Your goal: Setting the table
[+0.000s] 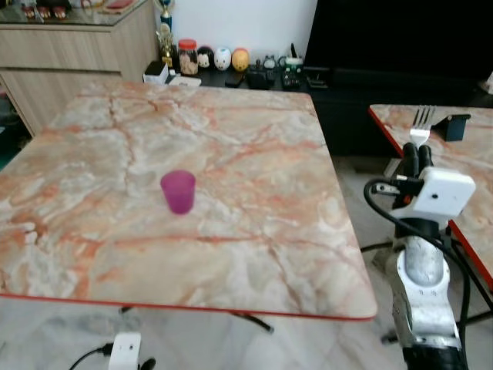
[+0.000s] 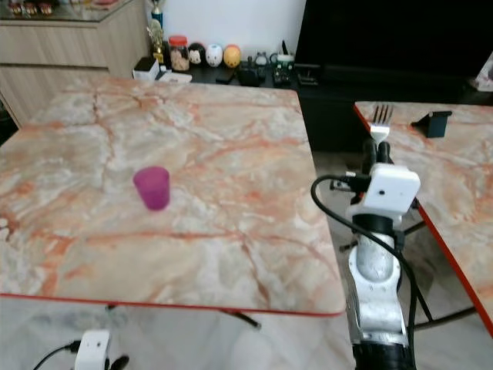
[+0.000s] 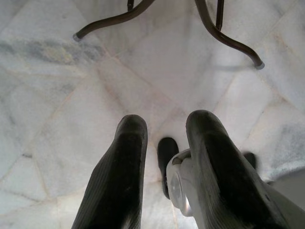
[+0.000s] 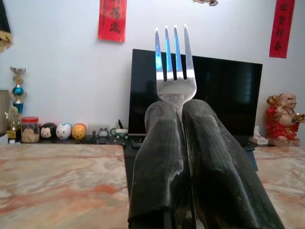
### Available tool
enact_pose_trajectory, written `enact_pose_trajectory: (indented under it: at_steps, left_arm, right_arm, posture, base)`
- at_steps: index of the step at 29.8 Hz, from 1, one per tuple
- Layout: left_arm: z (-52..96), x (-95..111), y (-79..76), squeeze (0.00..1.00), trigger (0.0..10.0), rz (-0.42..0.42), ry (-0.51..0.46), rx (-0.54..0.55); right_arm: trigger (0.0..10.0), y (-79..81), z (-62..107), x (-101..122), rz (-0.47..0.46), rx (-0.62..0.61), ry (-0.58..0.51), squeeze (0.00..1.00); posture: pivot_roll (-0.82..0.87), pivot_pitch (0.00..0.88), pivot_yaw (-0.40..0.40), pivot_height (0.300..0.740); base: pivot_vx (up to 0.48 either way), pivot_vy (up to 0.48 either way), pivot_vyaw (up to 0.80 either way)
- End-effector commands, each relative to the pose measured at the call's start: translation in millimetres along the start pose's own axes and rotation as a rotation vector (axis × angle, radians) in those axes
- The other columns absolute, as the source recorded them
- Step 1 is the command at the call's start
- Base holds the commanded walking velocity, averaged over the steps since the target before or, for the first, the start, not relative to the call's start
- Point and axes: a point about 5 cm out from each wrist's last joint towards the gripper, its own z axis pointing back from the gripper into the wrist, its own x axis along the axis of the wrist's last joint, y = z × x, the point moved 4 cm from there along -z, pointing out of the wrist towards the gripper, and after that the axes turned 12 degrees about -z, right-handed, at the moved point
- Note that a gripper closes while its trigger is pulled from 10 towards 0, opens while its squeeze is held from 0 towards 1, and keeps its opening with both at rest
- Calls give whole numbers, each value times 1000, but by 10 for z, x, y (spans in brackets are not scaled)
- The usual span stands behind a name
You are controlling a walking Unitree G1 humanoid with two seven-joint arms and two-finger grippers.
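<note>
Right wrist view: right gripper (image 4: pixel 183 112) w/ both black fingers pressed tight on the neck of a silver metal four-tined fork (image 4: pixel 174 67), tines up & upright, handle hidden btwn the fingers. Head views put that gripper (image 2: pixel 377 153) in the gap btwn the two tables, just off the right edge of the big marble-patterned tabletop w/ red rim (image 1: pixel 231 162), fork (image 1: pixel 421 123) poking above the fingertips. White wrist box and black cable sit just below the gripper on the silver arm.

Small translucent purple plastic cup (image 1: pixel 178 191) stands upright on the big tabletop, left of centre, well apart from the fork and from every edge. Second marble tabletop w/ red rim (image 1: pixel 470 146) is to the right of the gripper; a small dark blue-black stand (image 1: pixel 452 126) sits near its far edge.

Behind the far edge of the big tabletop: low dark shelf w/ a row of small round figurines (image 1: pixel 222 58), a red-lidded jar (image 1: pixel 187 56), a trophy (image 1: pixel 164 35); black TV screen (image 4: pixel 228 95) beside them.

Left gripper (image 3: pixel 164 138) hangs low over the pale marble floor tiles (image 3: pixel 57 95), fingers slightly apart, nothing btwn them; curved dark table legs (image 3: pixel 224 36) nearby.
</note>
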Motion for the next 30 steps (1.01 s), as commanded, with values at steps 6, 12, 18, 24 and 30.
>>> enact_pose_trajectory:
  at_steps: [6, 12, 18, 24, 30]
  left_arm:
    - [-6, 2, -61, 0, 10000, -4, 0, -15]
    - [-2, -10, -58, 0, 10000, -6, 4, -16]
    - [-5, -8, -67, 0, 10000, -6, 4, -20]
    - [-16, 21, -77, 0, 10000, -4, 1, -22]
    - [-18, 26, -68, 0, 10000, -2, 2, -20]
  right_arm:
    - [10000, -33, -45, 72, 6, -12, -19, 0]
    - [10000, -9, -47, 95, 0, -10, -26, 0]
    - [10000, -4, -58, 107, -2, -9, -28, 0]
    - [10000, 36, -82, 108, -4, 0, -28, 0]
    - [10000, 46, -92, 118, -6, 1, -30, 0]
  posture:
    - [35, 0, -49, 727]
    - [34, 0, -48, 727]
    - [34, 0, -47, 727]
    - [33, 0, -47, 727]
    - [29, 0, -44, 727]
  base:
    - [0, -277, 0]
    - [0, -281, 0]
    - [0, -298, 0]
    - [0, -311, 0]
    - [0, -312, 0]
